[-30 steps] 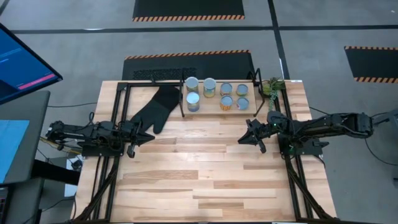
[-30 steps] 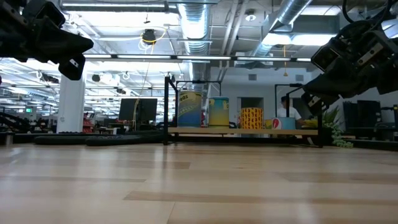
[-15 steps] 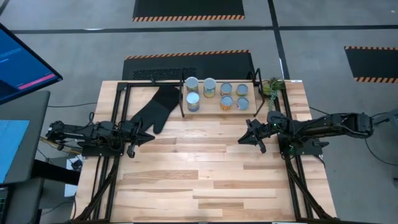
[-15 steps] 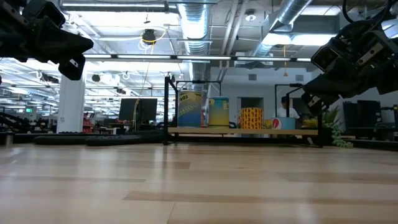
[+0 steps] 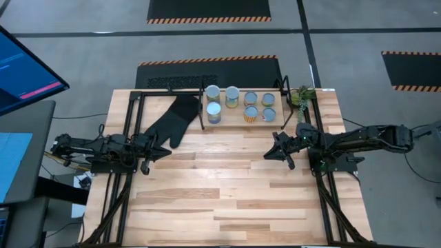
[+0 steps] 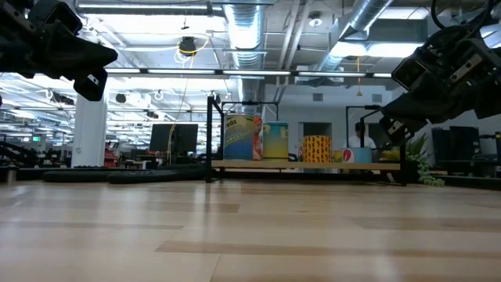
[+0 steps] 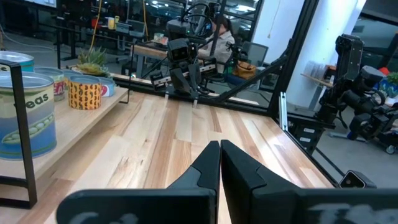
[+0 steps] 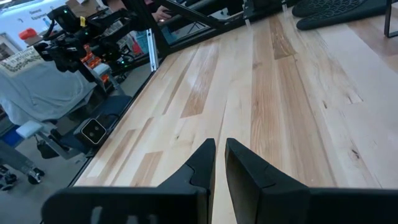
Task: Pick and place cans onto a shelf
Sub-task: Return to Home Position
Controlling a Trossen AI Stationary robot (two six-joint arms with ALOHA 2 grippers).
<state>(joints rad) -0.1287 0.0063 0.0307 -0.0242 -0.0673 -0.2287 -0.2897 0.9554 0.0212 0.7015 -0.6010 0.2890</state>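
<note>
Several cans stand upright on the low shelf at the table's far middle; in the low view the cans stand in a row on its wooden board. Some cans also show in the left wrist view. My left gripper hovers over the table's left side, shut and empty; its fingers point toward the right arm. My right gripper hovers over the right side, slightly open and empty, near and right of the shelf.
A black oven mitt lies left of the shelf. A small green plant stands at the shelf's right end. Black frame rails run along both table sides. Bare planks lie between the two grippers.
</note>
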